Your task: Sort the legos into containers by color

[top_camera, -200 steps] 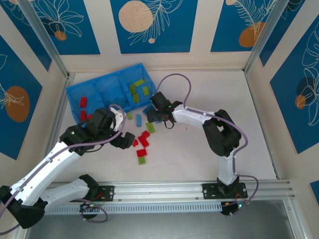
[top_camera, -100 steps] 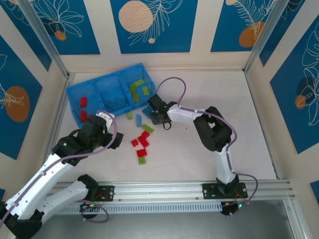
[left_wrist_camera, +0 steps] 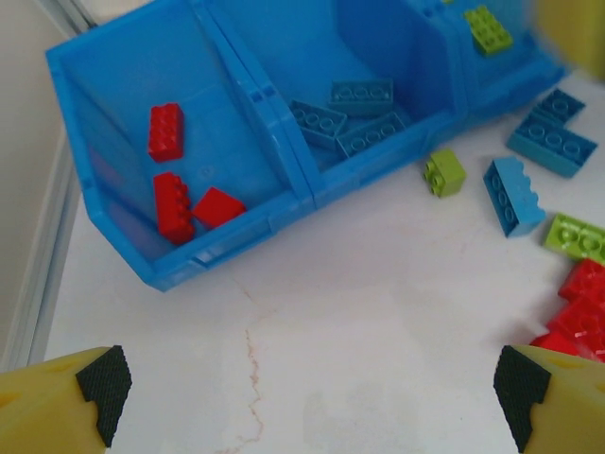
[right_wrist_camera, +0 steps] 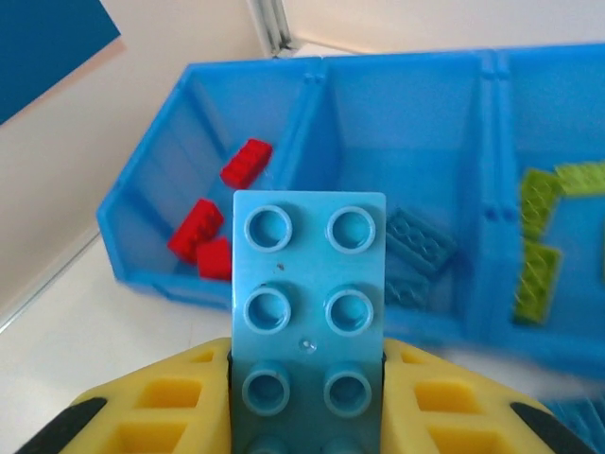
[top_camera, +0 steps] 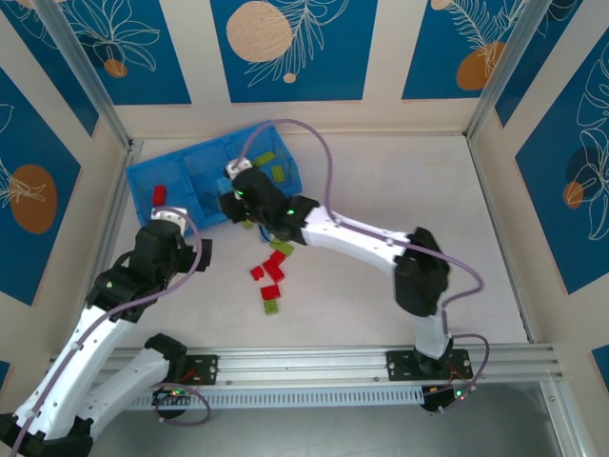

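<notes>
The light blue lego (right_wrist_camera: 309, 284), likely stiff, light and slick, best pinched across its flat sides, is clamped in the right gripper (right_wrist_camera: 307, 407) above the near wall of the blue bin (right_wrist_camera: 406, 61) by the middle compartment (right_wrist_camera: 406, 142); the left gripper (left_wrist_camera: 307, 383) gapes empty.

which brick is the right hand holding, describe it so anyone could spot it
Find the blue three-compartment bin at the far left of the table; the right hand hangs over it. Between its yellow fingers sits a light blue brick, two studs wide. Other light blue bricks lie in the middle compartment or on the table; this one is gripped.
</notes>
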You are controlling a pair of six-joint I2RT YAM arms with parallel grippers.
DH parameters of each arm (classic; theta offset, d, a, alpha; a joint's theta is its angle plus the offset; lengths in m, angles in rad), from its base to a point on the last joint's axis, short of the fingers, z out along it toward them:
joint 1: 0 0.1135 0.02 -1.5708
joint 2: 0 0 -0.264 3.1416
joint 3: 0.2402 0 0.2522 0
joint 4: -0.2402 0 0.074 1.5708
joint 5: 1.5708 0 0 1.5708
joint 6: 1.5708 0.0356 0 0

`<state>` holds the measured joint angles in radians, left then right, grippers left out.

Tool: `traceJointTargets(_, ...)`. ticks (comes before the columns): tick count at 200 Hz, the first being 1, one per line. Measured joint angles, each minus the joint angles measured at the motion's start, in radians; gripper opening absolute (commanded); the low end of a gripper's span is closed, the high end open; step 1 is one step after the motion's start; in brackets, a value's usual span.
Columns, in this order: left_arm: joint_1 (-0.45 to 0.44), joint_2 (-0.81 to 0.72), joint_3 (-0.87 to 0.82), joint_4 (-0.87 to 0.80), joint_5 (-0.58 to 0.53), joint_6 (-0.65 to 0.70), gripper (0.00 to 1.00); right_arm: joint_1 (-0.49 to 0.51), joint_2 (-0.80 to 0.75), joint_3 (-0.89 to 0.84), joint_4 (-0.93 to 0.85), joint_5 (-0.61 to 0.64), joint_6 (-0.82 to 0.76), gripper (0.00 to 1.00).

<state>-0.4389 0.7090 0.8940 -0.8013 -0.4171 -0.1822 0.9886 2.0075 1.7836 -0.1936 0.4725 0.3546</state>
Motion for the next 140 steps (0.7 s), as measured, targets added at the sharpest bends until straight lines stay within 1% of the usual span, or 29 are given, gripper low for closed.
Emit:
traceJointTargets(20, 0.013, -0.016, -0.006, 0.006, -0.001, -0.002, 1.00, -0.021, 0.204, 0.216, -0.035, -0.001, -0.023, 0.25)
traceJointTargets(46, 0.031, -0.028, -0.010, 0.014, -0.002, -0.002, 1.00, -0.064, 0.466, 0.514, -0.130, -0.010, -0.051, 0.26)
traceJointTargets(65, 0.043, -0.034, -0.014, 0.017, -0.001, -0.002, 1.00, -0.094, 0.642, 0.765, -0.205, -0.032, -0.080, 0.31)
traceJointTargets(75, 0.048, -0.035, -0.016, 0.018, 0.001, -0.002, 1.00, -0.109, 0.712, 0.870, -0.227, -0.055, -0.091, 0.36)
traceJointTargets(83, 0.051, -0.038, -0.017, 0.019, 0.002, -0.002, 1.00, -0.119, 0.742, 0.916, -0.235, -0.074, -0.095, 0.44)
traceJointTargets(91, 0.051, -0.041, -0.017, 0.020, 0.003, -0.002, 1.00, -0.129, 0.747, 0.926, -0.238, -0.094, -0.101, 0.51)
traceJointTargets(101, 0.052, -0.045, -0.018, 0.020, 0.004, -0.002, 1.00, -0.137, 0.745, 0.927, -0.235, -0.125, -0.108, 0.56)
traceJointTargets(140, 0.054, -0.061, -0.028, 0.031, 0.004, -0.002, 1.00, -0.134, 0.698, 0.930, -0.256, -0.174, -0.116, 0.57)
